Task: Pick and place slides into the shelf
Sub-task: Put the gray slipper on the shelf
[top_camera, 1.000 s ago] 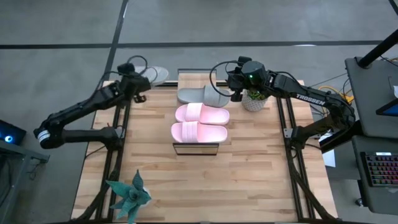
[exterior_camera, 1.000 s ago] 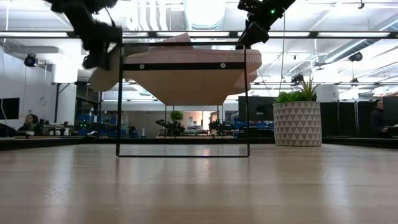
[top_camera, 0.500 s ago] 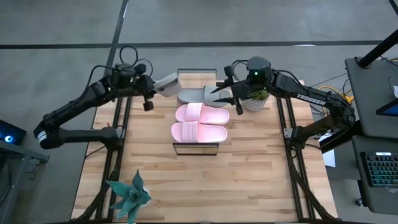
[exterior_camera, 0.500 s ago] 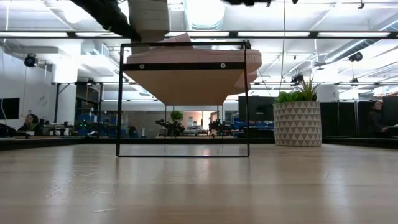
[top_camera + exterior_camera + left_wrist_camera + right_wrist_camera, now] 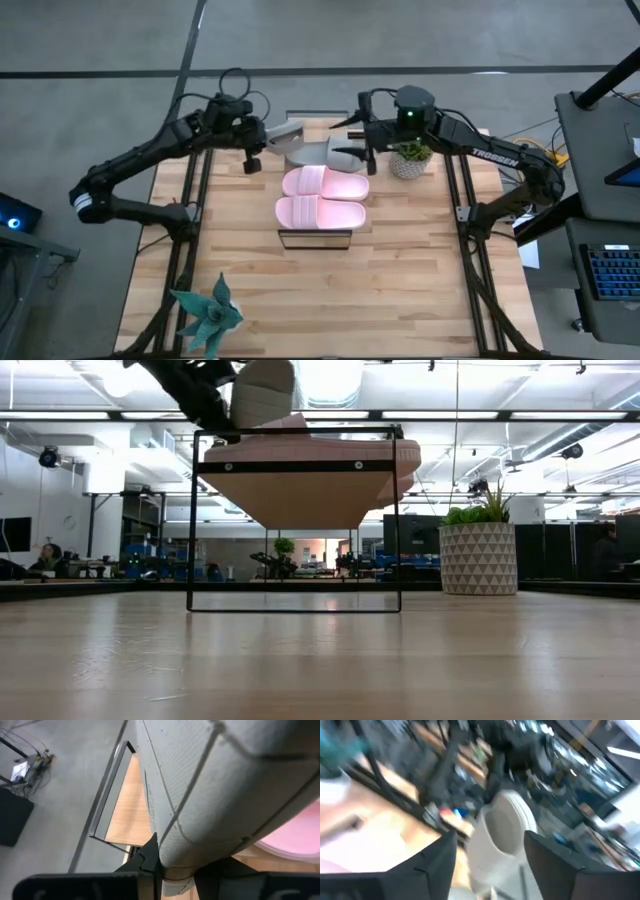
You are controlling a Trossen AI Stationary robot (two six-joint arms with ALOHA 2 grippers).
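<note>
- Three slides [image 5: 322,183] lie in a row on the shelf [image 5: 316,238].
- A fourth slide [image 5: 281,136] hangs above the shelf's far end (left side), in the left gripper [image 5: 262,140].
- A potted plant [image 5: 409,158] stands right of the shelf.

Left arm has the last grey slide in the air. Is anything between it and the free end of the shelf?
The left gripper holds the grey slide over the shelf's far end. The other grey slide already lies there, and the right gripper, jaws open, hovers just beside it. Those two crowd the spot. The pink slides fill the near part.
</note>
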